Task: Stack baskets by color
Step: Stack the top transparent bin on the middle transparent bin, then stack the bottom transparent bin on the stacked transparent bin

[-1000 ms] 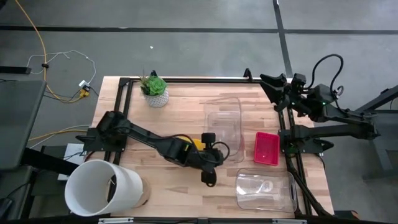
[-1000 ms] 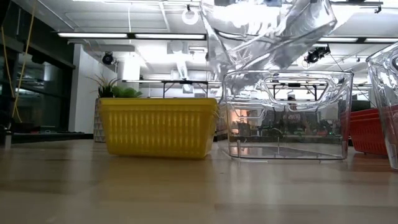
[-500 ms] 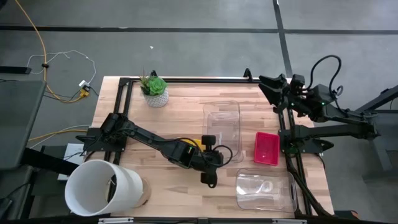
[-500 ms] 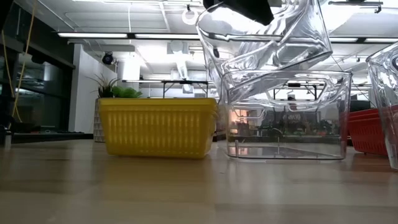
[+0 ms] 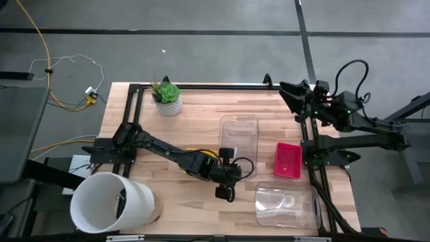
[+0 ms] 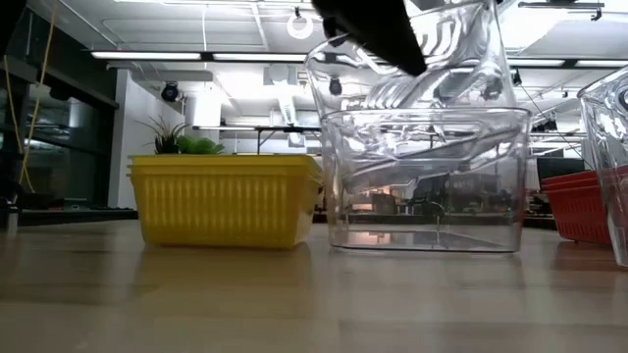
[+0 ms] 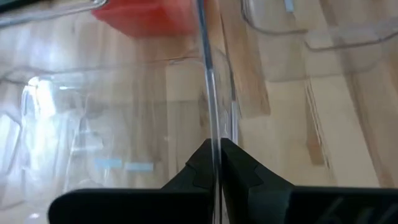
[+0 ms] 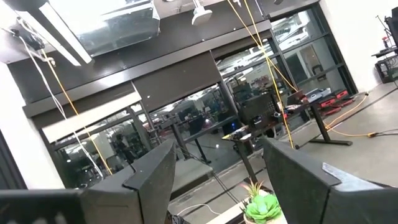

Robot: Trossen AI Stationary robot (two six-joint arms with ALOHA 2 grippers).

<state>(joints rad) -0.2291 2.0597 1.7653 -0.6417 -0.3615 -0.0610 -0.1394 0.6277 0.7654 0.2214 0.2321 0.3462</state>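
Note:
My left gripper (image 5: 235, 163) is shut on a clear basket (image 6: 412, 69). That basket hangs tilted, its lower part sunk into a second clear basket (image 6: 427, 196) standing on the table's middle. A yellow basket (image 6: 226, 201) stands right beside them on the left, partly under my left arm in the high view. A pink-red basket (image 5: 287, 160) rests on the table to the right. Another clear basket (image 5: 285, 205) sits at the near right. My right gripper (image 8: 217, 177) is open, raised off the table's far right edge, with nothing between its fingers. My left gripper pinches one thin side wall of the upper clear basket (image 7: 208, 124) at its rim, one finger inside the basket and one outside. The fingers slant down from the table's left. The basket is tilted below them, its lower end inside the standing clear basket.
A big white tub (image 5: 111, 202) stands at the near left corner. A small green plant in a white pot (image 5: 166, 97) sits at the far left. Bare wood lies between the plant and the baskets.
My left gripper has gone down and tipped further downward, still shut, lowering the tilted clear basket from above the standing one into it. The standing clear basket and the yellow basket beside it have slid a little toward the table's left.

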